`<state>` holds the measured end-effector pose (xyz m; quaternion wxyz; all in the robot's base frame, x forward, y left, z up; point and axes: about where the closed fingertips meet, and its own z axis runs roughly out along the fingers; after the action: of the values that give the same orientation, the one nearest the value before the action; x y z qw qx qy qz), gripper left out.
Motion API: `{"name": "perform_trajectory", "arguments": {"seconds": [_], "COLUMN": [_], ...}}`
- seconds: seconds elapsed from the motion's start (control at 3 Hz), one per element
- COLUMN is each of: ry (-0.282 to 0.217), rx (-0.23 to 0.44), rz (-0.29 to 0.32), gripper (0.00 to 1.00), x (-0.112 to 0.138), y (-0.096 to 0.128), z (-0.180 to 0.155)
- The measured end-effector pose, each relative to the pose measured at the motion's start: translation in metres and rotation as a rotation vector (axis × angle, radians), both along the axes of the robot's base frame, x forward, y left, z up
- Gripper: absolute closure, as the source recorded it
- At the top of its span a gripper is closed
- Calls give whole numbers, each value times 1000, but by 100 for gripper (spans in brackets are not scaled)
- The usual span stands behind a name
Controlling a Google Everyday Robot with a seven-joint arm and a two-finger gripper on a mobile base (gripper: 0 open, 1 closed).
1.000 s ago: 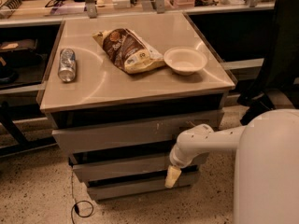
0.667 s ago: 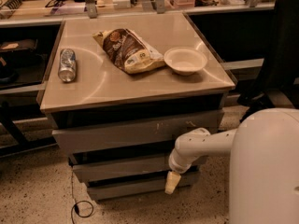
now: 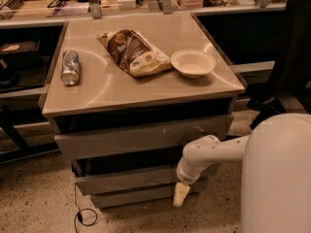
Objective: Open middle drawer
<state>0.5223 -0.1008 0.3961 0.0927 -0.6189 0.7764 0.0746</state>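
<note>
middle drawer (image 3: 126, 181) has the end effector (image 3: 181, 194) at its right end; width indiscernible.

Low at the cabinet's right front, just under the wrist: gripper (image 3: 181, 194), seen only as a pale stub, contact with the drawer fronts impossible to tell. Hidden behind the arm (image 3: 214, 152): right end of the middle drawer (image 3: 121, 180). Lost in shadow beneath the scratched front (image 3: 141, 137): that drawer's inside. Cut off by right and bottom edges: robot body (image 3: 279, 178). Too blurred to read: print on the bag (image 3: 133, 52), label on the can (image 3: 71, 67). Cropped by the top edge, too small to name: clutter on the back shelf (image 3: 146, 4)
</note>
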Motion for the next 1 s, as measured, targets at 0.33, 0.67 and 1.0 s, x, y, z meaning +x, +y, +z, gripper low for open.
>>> {"name": "perform_trajectory", "arguments": {"seconds": [0.33, 0.67, 1.0], "ry": [21, 61, 150], "rx": [-1, 1, 12], "rz": [-3, -14, -70], "gripper": [0, 0, 0], "x": [-19, -63, -149], "y": [-4, -14, -36], "z": [9, 30, 66]}}
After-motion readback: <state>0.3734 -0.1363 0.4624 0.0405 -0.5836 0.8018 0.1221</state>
